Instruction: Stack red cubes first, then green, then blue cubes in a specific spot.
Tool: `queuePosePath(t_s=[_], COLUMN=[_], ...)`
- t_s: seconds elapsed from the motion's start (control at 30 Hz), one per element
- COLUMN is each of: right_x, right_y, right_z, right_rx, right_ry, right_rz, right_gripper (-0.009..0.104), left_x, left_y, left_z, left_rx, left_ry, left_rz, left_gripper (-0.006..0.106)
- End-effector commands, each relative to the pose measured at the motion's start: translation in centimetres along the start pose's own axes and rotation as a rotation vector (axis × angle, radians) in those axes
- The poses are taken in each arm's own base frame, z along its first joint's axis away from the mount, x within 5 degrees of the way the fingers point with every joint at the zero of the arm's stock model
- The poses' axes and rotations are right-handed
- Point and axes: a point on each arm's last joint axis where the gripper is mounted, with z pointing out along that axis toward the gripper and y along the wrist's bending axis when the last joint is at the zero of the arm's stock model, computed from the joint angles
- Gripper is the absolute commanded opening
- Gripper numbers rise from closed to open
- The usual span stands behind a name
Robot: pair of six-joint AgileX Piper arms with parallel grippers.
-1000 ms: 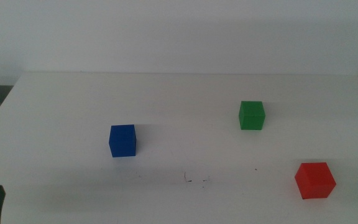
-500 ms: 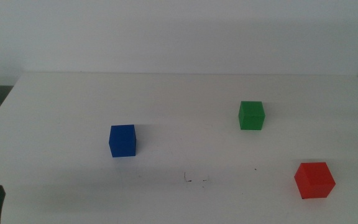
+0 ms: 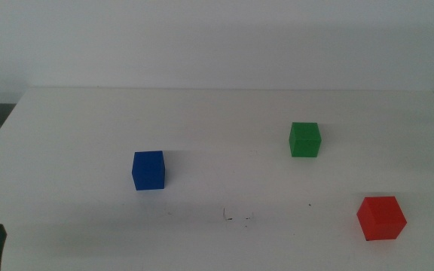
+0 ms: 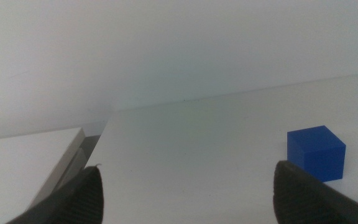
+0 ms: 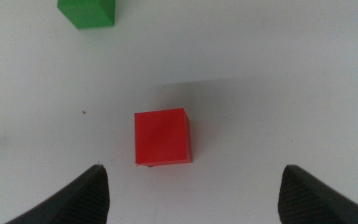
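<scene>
Entering at the bench's [image 3: 217, 113] right edge, the right gripper [image 5: 191, 186] is now heading toward the red cube [image 3: 381, 217], jaws spread wide. Green cube [image 3: 305, 139] and blue cube [image 3: 148, 170] are sitting well apart — unstacked. Left gripper [image 4: 188, 190] is waiting at the near-left corner — jaws released.

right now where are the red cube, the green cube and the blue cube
red cube [image 5: 161, 135], right wrist view, middle of its top face
green cube [image 3: 304, 140], middle view, middle of the cube
blue cube [image 3: 148, 171], middle view, front face
</scene>
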Motion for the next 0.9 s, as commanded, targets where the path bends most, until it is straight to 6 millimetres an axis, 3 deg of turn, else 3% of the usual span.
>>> queuePosePath(t_s=[0.0,0.3,0.6,0.87], right_x=[-1.5,-3.8,-2.9,-2.3], right_y=[0.2,3.3,4.0,3.9], right_z=[1.7,8.4,14.3,17.5], right_rx=[-0.003,0.038,0.072,0.076], right_ry=[0.069,0.272,0.409,0.438], right_rz=[-0.041,-0.112,-0.143,-0.145], right_gripper=[0.093,0.093,0.093,0.093], left_x=[-0.1,-0.1,-0.1,-0.1], left_y=[0.0,0.0,0.0,0.0], left_z=[0.0,0.0,0.0,0.0], left_rx=[-0.002,-0.002,-0.002,-0.002], left_ry=[-0.018,-0.018,-0.018,-0.018], left_rz=[-0.005,-0.005,-0.005,-0.005], left_gripper=[0.094,0.094,0.094,0.094])
